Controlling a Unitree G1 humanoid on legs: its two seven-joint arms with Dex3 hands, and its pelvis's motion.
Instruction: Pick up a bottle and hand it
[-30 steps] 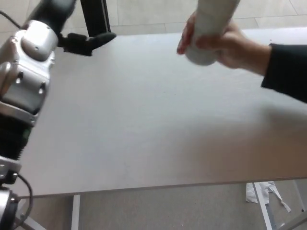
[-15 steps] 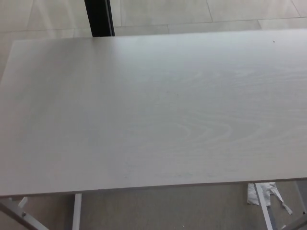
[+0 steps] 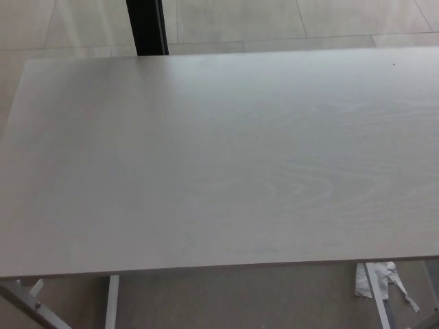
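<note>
Looking down now, the head camera finds only the pale wood-grain table (image 3: 219, 171), with a black post (image 3: 147, 26) beyond its far edge and a scrap of crumpled paper (image 3: 374, 279) on the floor below. A second ago a person's hand gripped the bottle over the far side while the robot's left arm hung at the left; all three are gone from view (neither robot hand shows, so finger state cannot be told). The bottle is nowhere visible, suggesting the handover is finished.
</note>
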